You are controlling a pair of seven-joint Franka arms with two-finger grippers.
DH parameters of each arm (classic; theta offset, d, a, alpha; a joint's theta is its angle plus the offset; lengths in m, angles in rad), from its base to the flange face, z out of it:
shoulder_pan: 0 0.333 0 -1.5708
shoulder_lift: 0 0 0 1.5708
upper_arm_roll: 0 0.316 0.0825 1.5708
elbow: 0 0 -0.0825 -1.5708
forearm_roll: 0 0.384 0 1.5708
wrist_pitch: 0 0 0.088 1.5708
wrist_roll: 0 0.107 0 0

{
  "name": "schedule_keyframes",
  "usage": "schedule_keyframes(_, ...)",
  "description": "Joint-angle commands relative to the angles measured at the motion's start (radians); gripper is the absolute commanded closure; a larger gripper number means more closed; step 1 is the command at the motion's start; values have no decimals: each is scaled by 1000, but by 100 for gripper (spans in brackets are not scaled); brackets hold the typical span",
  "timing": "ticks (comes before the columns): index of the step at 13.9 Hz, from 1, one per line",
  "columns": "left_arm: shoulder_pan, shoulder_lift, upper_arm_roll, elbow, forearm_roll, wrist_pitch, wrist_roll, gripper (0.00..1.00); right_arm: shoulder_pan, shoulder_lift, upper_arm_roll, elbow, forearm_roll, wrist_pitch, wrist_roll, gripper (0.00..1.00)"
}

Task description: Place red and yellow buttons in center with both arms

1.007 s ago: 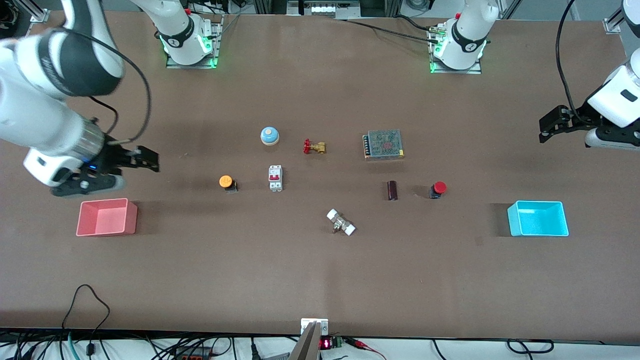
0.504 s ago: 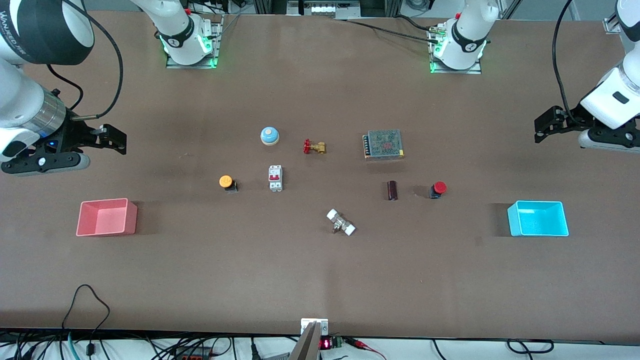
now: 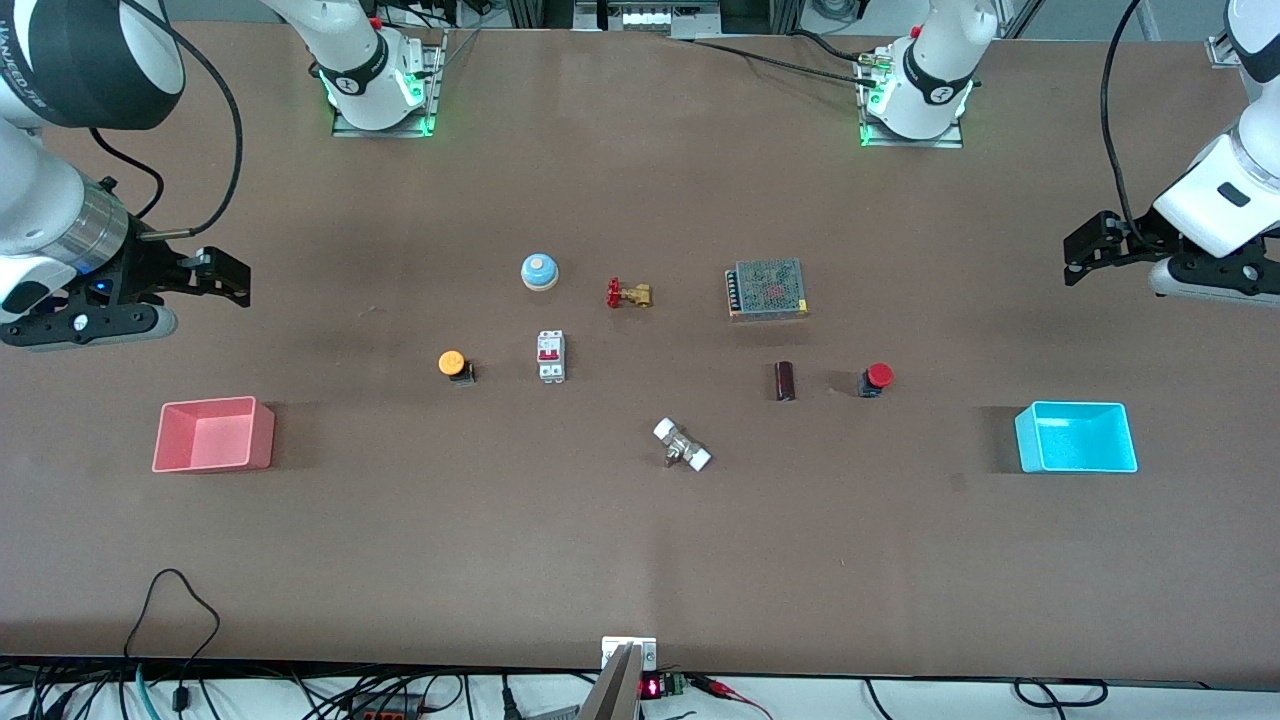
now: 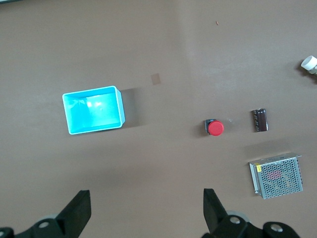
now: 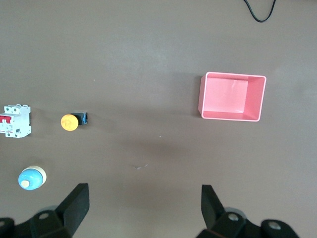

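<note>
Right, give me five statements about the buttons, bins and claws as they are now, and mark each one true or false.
1. The red button sits in the blue bin. False: it stands on the bare table, apart from that bin.
2. The yellow button lies toward the right arm's end of the table. True.
3. The left claw is shut on the red button. False: it is open, holding nothing.
4. The right claw is open and holds nothing. True.
5. The pink bin holds the yellow button. False: it holds no button; the yellow button is on the table beside the white switch.
</note>
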Motion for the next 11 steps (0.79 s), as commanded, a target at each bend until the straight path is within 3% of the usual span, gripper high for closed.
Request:
schedule_keyframes(1,-10,-4,5,4,12,-9,16,0,-12,0,3,21,4,-26,-5,0)
schedule_keyframes(5,-10,-3,4,4,12,-9,16,0,-23,-67,6,-63,4,-26,1,0)
schedule_keyframes(11,-10,-4,4,4,12,-9,13,0,-29,-70,8,-68,4,-27,-6,0)
